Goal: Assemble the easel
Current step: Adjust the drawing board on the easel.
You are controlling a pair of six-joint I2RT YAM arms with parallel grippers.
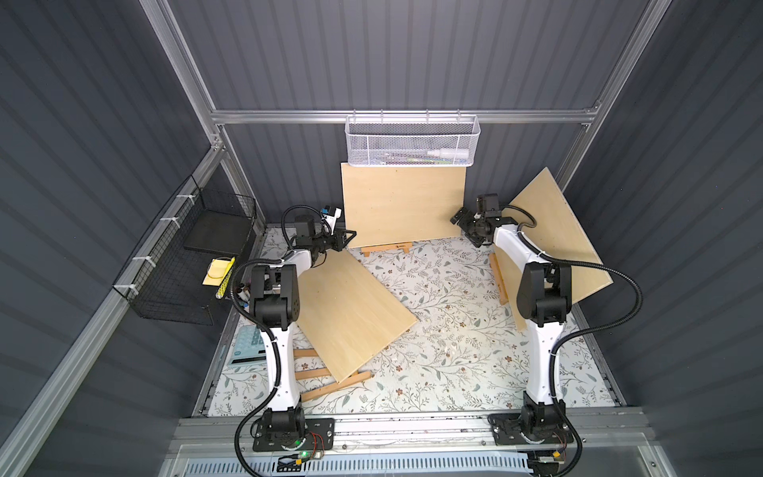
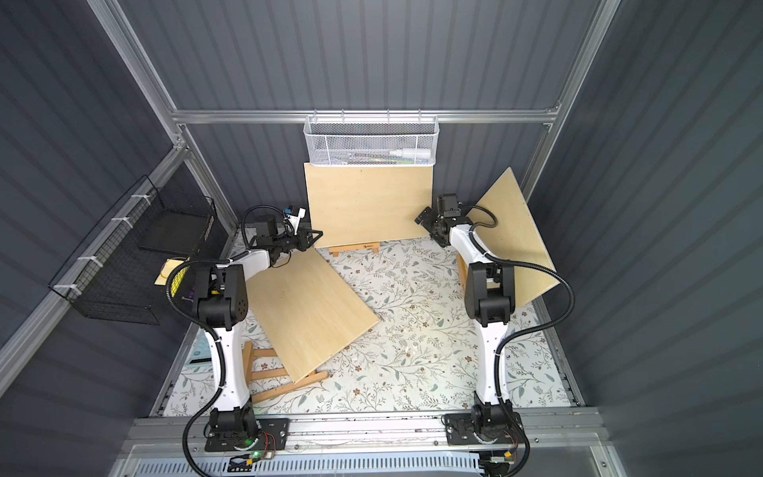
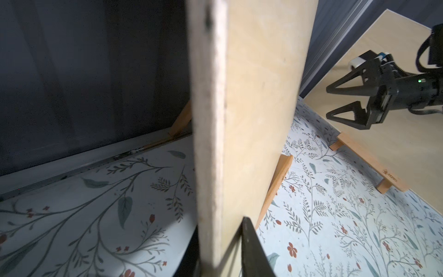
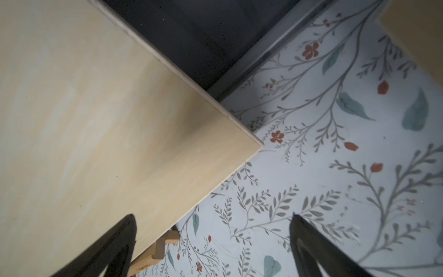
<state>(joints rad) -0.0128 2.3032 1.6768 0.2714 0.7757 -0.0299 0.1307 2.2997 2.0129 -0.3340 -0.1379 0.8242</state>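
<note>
On floral cloth (image 1: 446,330), a plywood board (image 1: 402,204) stands, long side level; left gripper (image 1: 353,235) straddles its edge, grip unclear; right gripper (image 3: 328,103) spread.

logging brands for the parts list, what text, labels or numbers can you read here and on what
No text reads clearly.
Stamp on the right-hand easel ledge: a logo and a word, too blurred to read.
Mark on the back easel ledge: too small.
Keys and label on the calculator: too small.
</note>
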